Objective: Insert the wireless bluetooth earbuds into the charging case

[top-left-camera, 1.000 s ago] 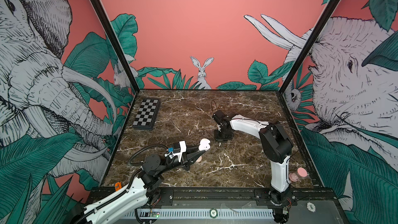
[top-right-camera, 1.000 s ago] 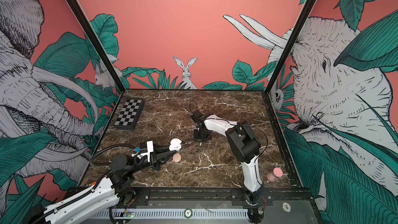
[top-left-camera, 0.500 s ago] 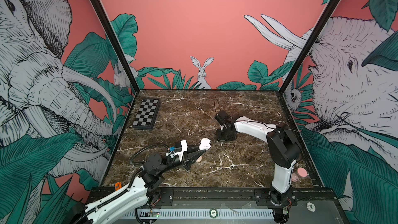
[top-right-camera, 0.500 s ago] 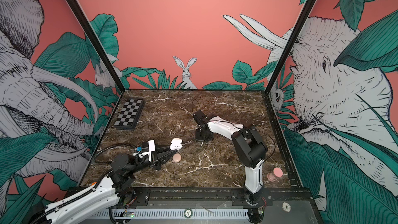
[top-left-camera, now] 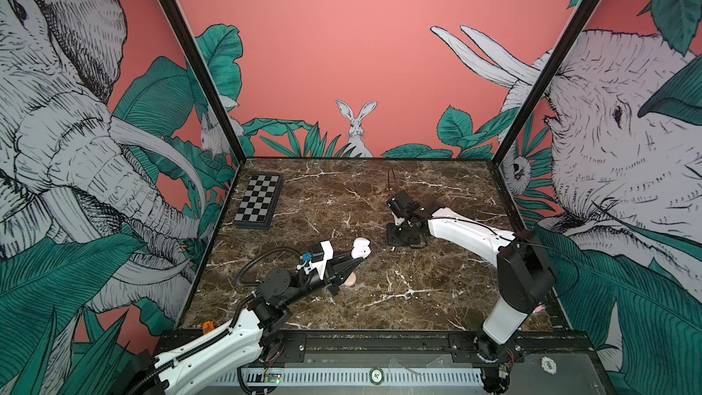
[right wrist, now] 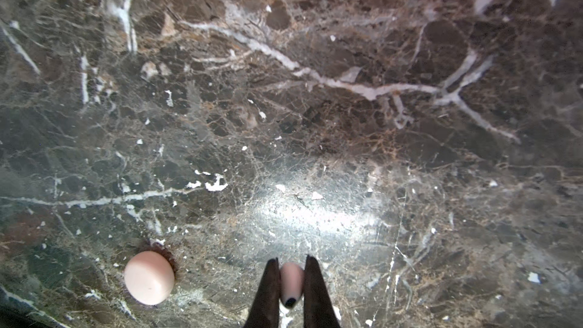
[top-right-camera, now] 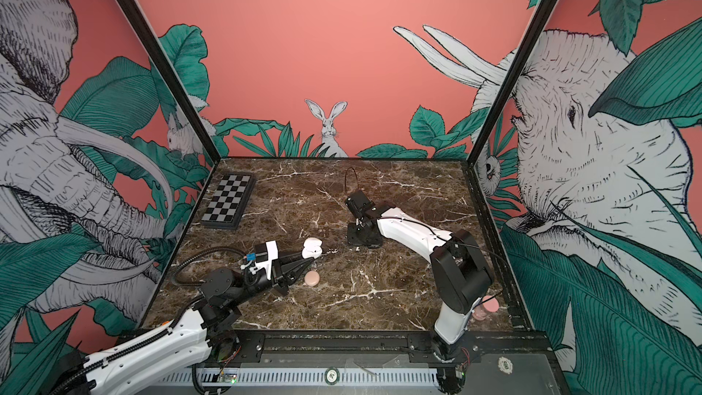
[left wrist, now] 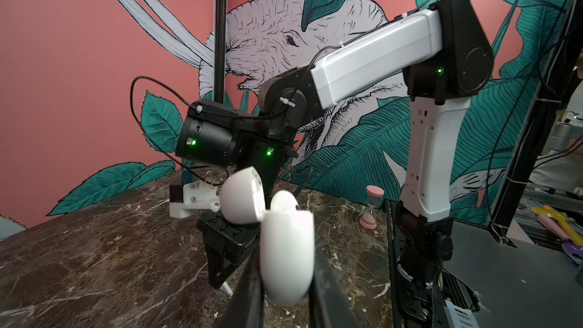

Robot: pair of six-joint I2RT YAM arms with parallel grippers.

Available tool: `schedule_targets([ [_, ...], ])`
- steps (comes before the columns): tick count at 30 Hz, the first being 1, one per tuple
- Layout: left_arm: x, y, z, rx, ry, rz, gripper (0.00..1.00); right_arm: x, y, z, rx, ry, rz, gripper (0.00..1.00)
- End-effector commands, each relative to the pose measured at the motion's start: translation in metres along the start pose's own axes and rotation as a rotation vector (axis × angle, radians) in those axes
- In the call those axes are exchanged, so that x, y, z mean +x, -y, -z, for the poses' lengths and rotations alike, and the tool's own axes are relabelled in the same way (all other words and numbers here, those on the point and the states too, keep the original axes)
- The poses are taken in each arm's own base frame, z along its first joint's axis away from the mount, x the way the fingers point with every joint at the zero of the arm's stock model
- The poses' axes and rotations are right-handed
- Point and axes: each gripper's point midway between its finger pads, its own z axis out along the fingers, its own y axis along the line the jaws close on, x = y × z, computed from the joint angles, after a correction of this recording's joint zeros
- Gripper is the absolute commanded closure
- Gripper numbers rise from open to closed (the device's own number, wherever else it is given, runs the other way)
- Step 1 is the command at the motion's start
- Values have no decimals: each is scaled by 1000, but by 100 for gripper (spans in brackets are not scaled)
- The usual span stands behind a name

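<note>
Left fingers [left wrist: 329, 298] clamping white ovoid case [left wrist: 287, 247], right fingers [right wrist: 268, 291] pinching pale rounded earbud [right wrist: 291, 277]

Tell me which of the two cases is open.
The white case in the left gripper, lid flipped up; the pink case lies shut on the table.

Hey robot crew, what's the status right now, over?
Left claw shut on open charging case, seated earbud inside. Right claw shut on second earbud, apart from case. Pink puck on marble near case.
</note>
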Motion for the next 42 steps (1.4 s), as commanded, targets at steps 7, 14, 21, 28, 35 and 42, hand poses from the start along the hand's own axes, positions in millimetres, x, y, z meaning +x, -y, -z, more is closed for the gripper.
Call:
schedule_targets([
  [7, 6, -14, 1, -75, 21, 47, 100, -16, -4, 42, -40, 140, 17, 93],
  [14, 13, -19, -3, -92, 16, 64, 100, -25, -11, 69, -77, 216, 25, 92],
  [21, 20, -25, -10, -106, 6, 73, 100, -30, -17, 84, -98, 246, 35, 92],
  [28, 32, -35, -20, -140, -33, 94, 100, -34, -21, 98, -115, 279, 39, 92],
  [35, 40, -38, -31, -134, -46, 96, 100, -37, -29, 113, -144, 311, 44, 92],
  [42, 44, -41, -42, -126, -34, 92, 100, -42, -42, 138, -181, 365, 64, 91],
])
